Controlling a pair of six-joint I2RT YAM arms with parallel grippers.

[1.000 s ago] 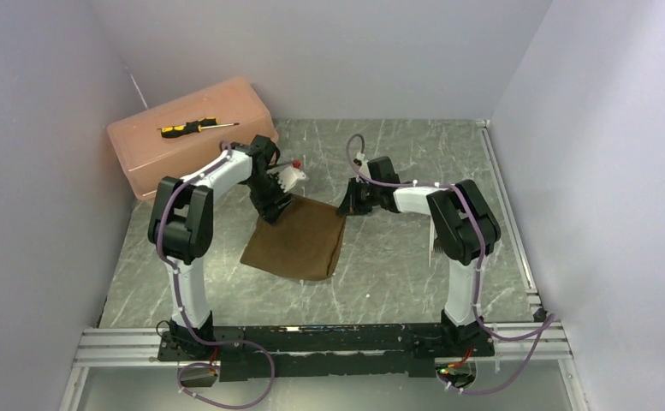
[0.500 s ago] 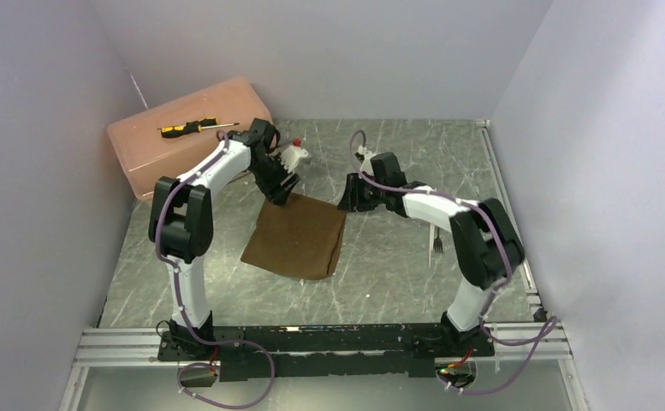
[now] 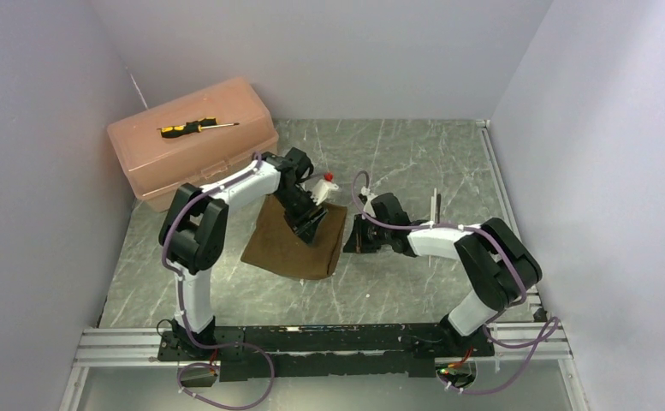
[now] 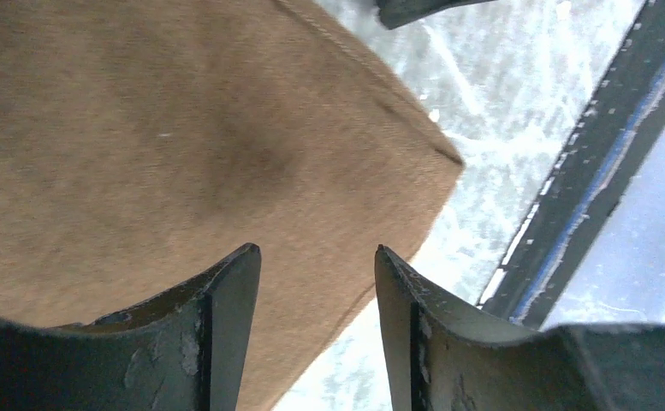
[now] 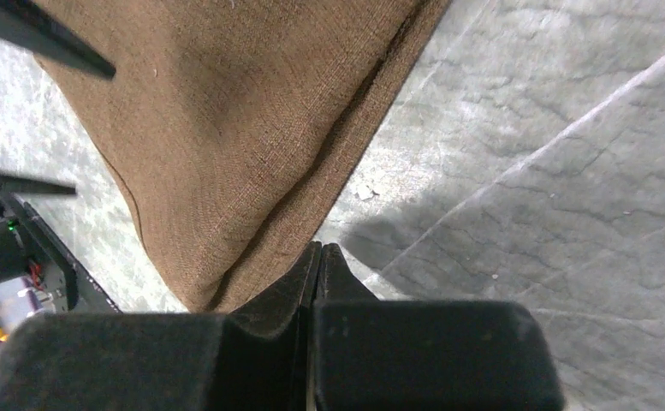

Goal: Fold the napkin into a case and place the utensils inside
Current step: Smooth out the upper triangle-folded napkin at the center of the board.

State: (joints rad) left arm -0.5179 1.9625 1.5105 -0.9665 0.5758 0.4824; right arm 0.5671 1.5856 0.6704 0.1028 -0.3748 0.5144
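Since the earlier frame, the left tool (image 3: 305, 224) had moved from the far corner of the napkin (image 3: 290, 248) to above its middle, fingers apart and holding nothing. The right tool (image 5: 318, 250), fingers together, sat at the napkin's right edge, which ran near-to-far on the table (image 3: 397, 163).

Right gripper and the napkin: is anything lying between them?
No. In the right wrist view the shut right gripper sits right at the napkin's folded edge, only bare table beside it. Whether the tips touch the cloth is unclear.
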